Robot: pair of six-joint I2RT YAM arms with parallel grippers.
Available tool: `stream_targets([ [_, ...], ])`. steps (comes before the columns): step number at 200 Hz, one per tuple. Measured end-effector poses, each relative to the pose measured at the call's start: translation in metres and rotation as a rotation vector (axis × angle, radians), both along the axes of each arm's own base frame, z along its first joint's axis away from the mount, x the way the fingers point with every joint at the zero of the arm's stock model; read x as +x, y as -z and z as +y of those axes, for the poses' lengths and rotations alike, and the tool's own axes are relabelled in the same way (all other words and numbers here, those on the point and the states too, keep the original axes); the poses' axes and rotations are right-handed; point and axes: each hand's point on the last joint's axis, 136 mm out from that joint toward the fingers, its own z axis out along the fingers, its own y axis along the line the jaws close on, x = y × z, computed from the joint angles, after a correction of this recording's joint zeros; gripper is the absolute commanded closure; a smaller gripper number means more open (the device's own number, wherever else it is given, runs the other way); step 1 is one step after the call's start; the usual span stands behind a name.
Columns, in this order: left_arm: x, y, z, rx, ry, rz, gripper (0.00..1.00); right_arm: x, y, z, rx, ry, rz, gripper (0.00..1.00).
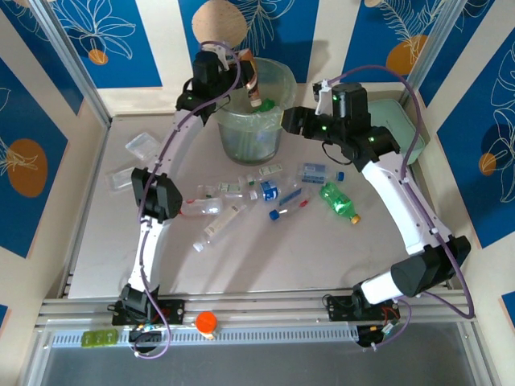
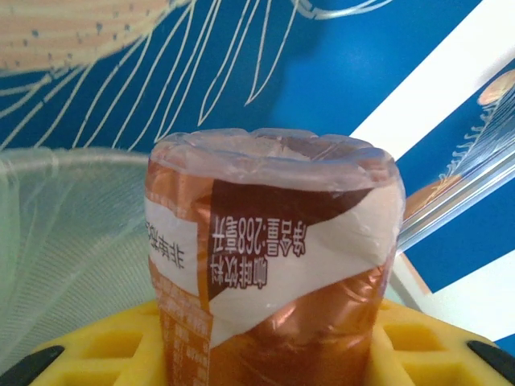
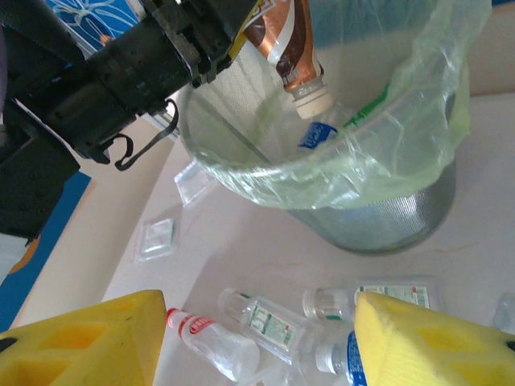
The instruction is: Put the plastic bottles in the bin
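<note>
My left gripper [image 1: 244,76] is shut on a brown bottle [image 1: 254,87], held cap down over the open mouth of the pale green bin [image 1: 241,137]. From the left wrist, the brown bottle [image 2: 273,241] sits between the yellow fingers [image 2: 105,346], its base towards the camera. In the right wrist view the brown bottle [image 3: 286,40] hangs above the lined bin [image 3: 386,217], with a blue-labelled bottle [image 3: 318,135] inside. My right gripper [image 1: 288,121] is open beside the bin's right wall. Nothing lies between the jaws of the right gripper [image 3: 257,322]. Below it lie a red-capped bottle [image 3: 213,346] and a clear bottle [image 3: 269,318].
Several bottles lie scattered mid-table, among them a green one [image 1: 338,201] and a blue-labelled one [image 1: 268,190]. Flat clear trays [image 1: 143,143] rest at the left. A mint green box [image 1: 402,129] stands behind the right arm. An orange object [image 1: 207,322] sits on the front rail.
</note>
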Motion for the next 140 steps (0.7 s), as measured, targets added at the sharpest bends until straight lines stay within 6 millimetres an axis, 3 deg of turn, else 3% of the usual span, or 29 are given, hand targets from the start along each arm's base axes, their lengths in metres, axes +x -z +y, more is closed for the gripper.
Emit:
stream_targets([
  [30, 0.005, 0.016, -0.005, -0.006, 0.013, 0.019, 0.53, 0.002, 0.015, -0.005, -0.006, 0.011, 0.033, 0.36],
  [47, 0.006, 0.019, -0.007, -0.017, 0.021, 0.024, 0.45, 0.002, 0.017, -0.005, -0.007, 0.011, 0.036, 0.36],
  [69, 0.006, 0.016, -0.009, -0.036, 0.032, 0.020, 0.33, 0.004, 0.016, -0.004, -0.004, 0.011, 0.027, 0.36],
  [140, 0.006, 0.010, -0.010, -0.032, 0.035, -0.012, 0.24, 0.007, 0.016, -0.007, -0.005, 0.017, 0.028, 0.36],
])
